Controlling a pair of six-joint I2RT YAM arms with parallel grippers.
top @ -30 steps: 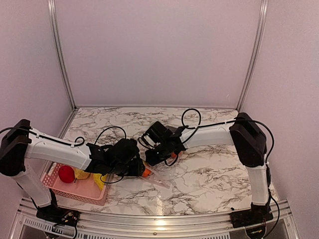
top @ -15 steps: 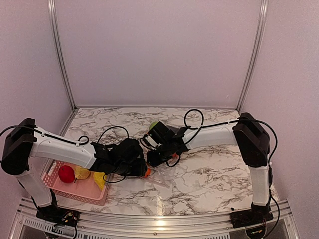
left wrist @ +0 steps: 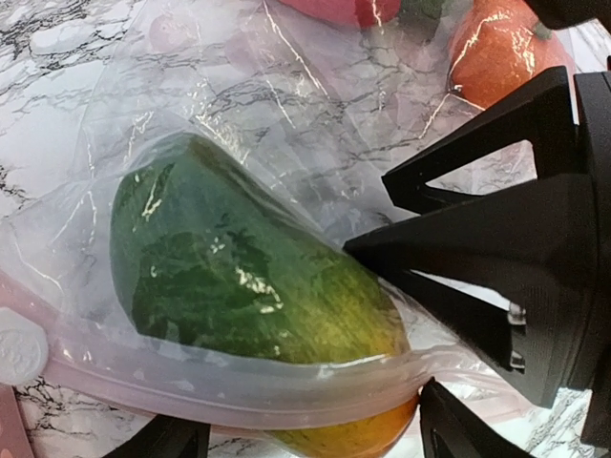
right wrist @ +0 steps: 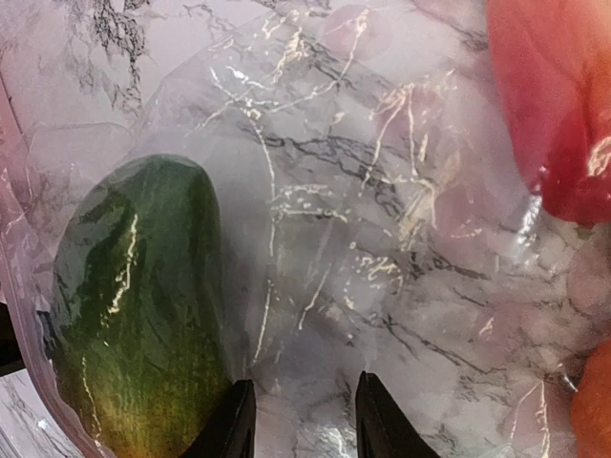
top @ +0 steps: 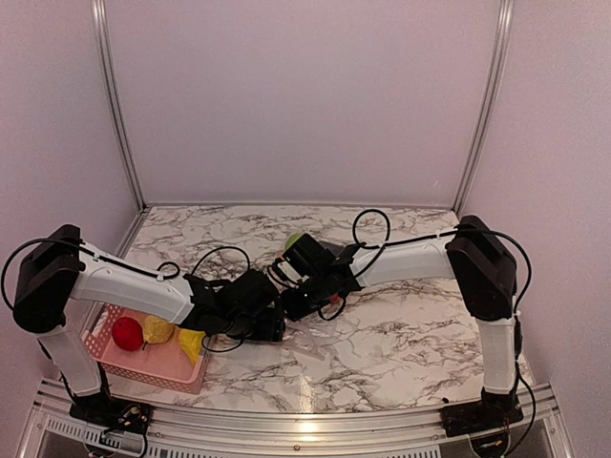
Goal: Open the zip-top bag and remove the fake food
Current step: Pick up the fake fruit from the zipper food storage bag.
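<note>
Currently straddling the green fruit [left wrist: 248, 277] inside the zip-top bag [left wrist: 286, 86] with left gripper [left wrist: 307, 431] wide; right gripper [right wrist: 298, 405] narrow over bag film, grip unclear.

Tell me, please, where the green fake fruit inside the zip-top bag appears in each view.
Top external: not visible; the left hand and right hand, meeting mid-table, hide it.
Left wrist: green fruit centre-left, inside the bag, just above its zip strip.
Right wrist: lower left, inside the bag, beside the right hand's fingertips.
Shared landmark: the clear bag, faint beside the hands from above, filling both wrist views.
</note>
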